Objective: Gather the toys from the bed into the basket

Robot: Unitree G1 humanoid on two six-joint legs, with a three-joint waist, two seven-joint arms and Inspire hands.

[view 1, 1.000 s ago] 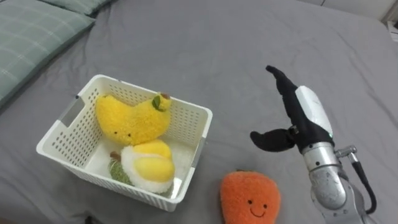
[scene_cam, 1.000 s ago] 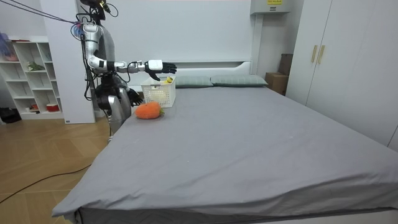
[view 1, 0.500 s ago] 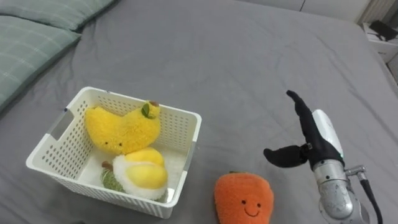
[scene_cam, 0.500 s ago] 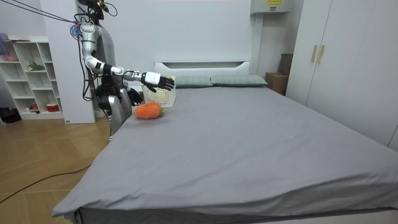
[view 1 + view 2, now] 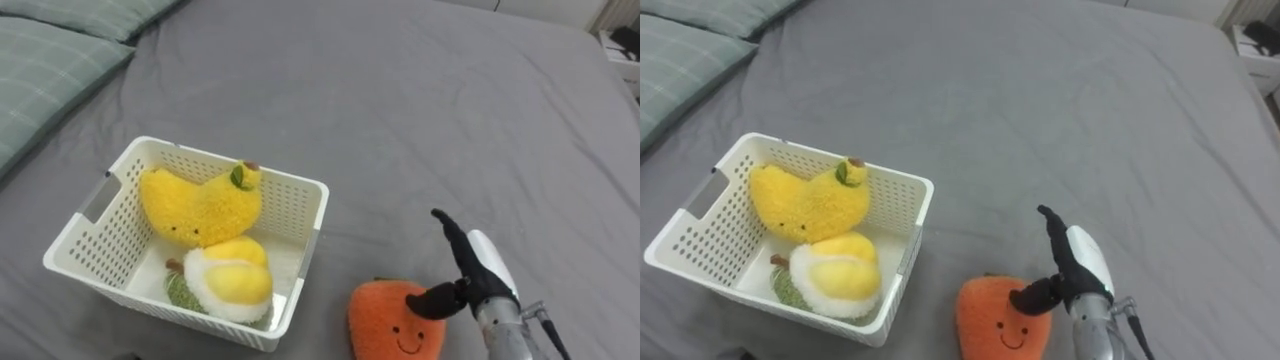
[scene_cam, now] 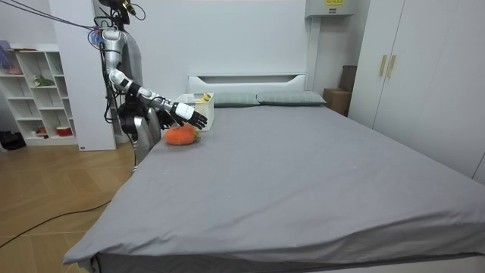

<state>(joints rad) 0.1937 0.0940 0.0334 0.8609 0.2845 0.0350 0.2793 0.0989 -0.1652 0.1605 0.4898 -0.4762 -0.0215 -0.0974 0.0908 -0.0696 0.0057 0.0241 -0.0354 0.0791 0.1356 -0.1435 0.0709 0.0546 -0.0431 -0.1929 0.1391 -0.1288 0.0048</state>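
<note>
An orange plush toy with a smiling face [image 5: 392, 321] [image 5: 997, 320] lies on the grey bed [image 5: 420, 110], just right of a white basket [image 5: 310, 215] [image 5: 915, 205]. Two yellow plush toys are in the basket: a banana-like one [image 5: 200, 205] and a round one [image 5: 235, 282]. My right hand [image 5: 462, 272] [image 5: 1065, 268] hangs open over the orange toy's right edge, fingers straight and thumb pointing at the toy. In the room view I stand at the bedside with the right hand [image 6: 191, 116] stretched out low above the orange toy [image 6: 180, 135].
Green plaid pillows [image 5: 45, 60] lie at the bed's head, to the left of the basket. A white shelf unit [image 6: 38, 95] stands behind me, and wardrobes [image 6: 417, 76] line the wall at the room view's right.
My right hand has come down and back towards me, from high over the bed to just above the orange toy's right edge. The toys and basket have stayed in place.
</note>
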